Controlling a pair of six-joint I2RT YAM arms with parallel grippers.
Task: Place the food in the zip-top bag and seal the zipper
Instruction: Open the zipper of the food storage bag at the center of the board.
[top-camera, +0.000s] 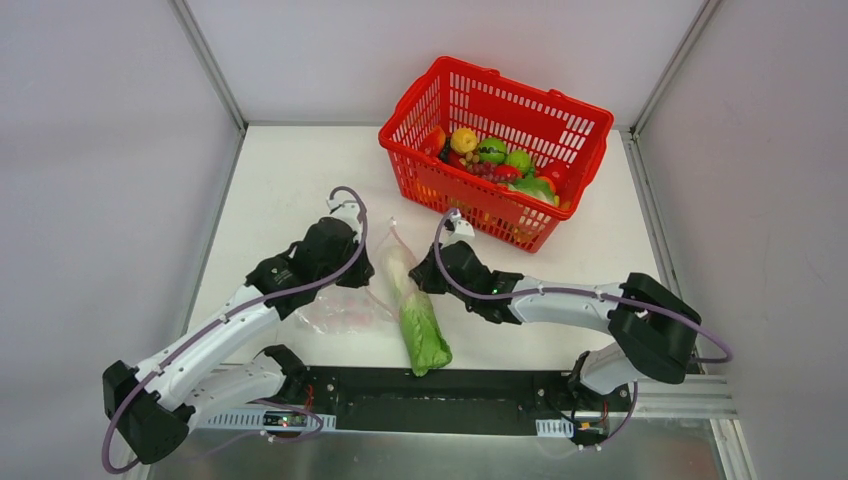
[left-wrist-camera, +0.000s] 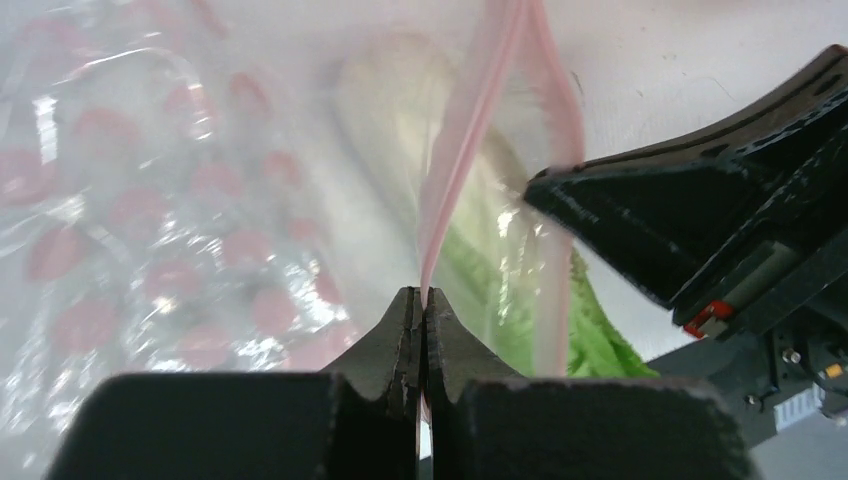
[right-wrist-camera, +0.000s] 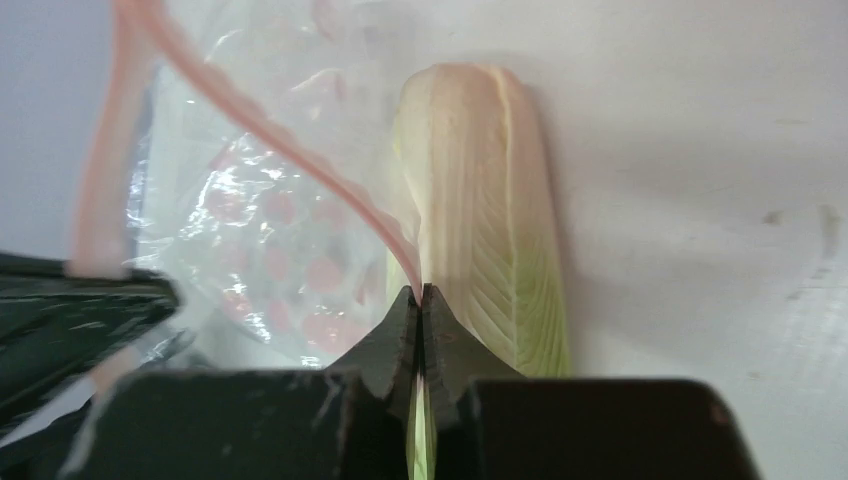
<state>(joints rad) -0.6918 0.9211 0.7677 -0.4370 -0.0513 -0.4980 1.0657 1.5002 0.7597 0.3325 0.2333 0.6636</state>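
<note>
The clear zip-top bag (top-camera: 340, 312) with pink spots lies between my two arms. The long pale-and-green cabbage (top-camera: 418, 318) lies at the bag's mouth, its green end toward the near edge. My left gripper (left-wrist-camera: 421, 297) is shut on the pink zipper strip (left-wrist-camera: 470, 130) on one side of the mouth. My right gripper (right-wrist-camera: 420, 292) is shut on the strip (right-wrist-camera: 250, 115) on the other side, just above the cabbage's pale stalk (right-wrist-camera: 480, 190). The two grippers hold the mouth apart over the cabbage. The other toy produce lies in the basket.
A red plastic basket (top-camera: 500, 110) at the back right holds several toy fruits and vegetables, among them a yellow one (top-camera: 463, 139) and green ones (top-camera: 492, 150). Metal frame posts and grey walls stand on both sides. A black rail runs along the near edge.
</note>
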